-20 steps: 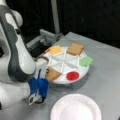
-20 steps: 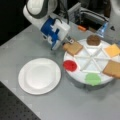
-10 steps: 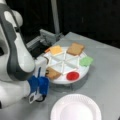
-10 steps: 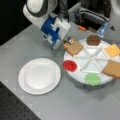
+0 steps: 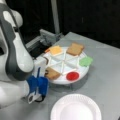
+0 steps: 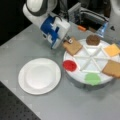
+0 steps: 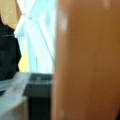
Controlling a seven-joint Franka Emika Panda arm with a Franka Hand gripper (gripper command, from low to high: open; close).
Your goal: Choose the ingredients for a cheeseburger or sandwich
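Note:
In a front view my gripper (image 6: 68, 40) reaches down at the near-left edge of the divided tray (image 6: 75, 75), its fingers closed on the corner of a tan bread square (image 6: 73, 46). That bread (image 5: 52, 73) lies tilted over the tray's rim and fills the right of the wrist view (image 7: 87, 60). A dark brown patty (image 6: 93, 39), a yellow cheese square (image 6: 112, 49), a second bread square (image 6: 112, 68), a green piece (image 6: 92, 78) and a red disc (image 6: 69, 65) lie around the tray's rim. No stack is in view.
A plain white round plate (image 6: 39, 75) lies bare on the grey table beside the tray, also seen in a front view (image 5: 76, 108). My arm's white body (image 5: 17, 57) and blue hand (image 5: 38, 85) stand close to the tray. Metal fixtures (image 6: 87, 15) sit behind it.
The fingers have closed on the bread and risen slightly: the gripper stays at the bread square's corner and the pieces keep their places.

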